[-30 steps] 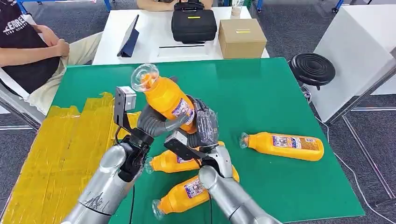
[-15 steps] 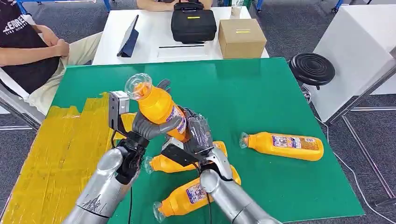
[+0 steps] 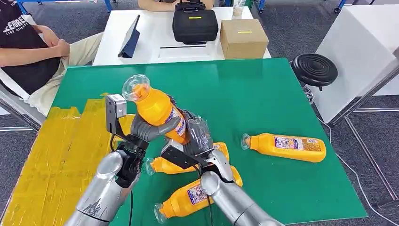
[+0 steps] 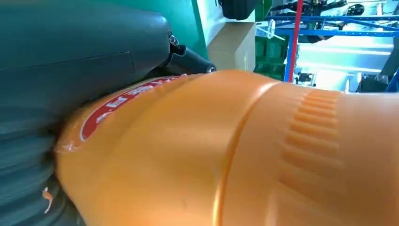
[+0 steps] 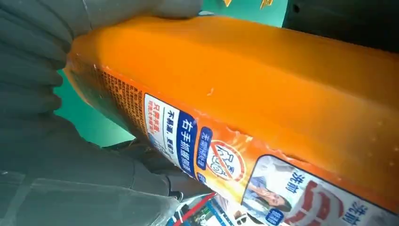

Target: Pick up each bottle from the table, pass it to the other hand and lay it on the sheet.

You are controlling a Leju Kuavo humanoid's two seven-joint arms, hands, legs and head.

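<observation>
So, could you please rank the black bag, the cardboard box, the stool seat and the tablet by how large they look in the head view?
1. Black bag
2. Cardboard box and stool seat: too alike to rank
3. Tablet, seen nearly edge-on, so it looks smallest

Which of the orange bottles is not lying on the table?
The bottle gripped by the left hand, raised and tilted; three others lie on the green table.

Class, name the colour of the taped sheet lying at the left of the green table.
Yellow: the sheet shows best in the head view.
</observation>
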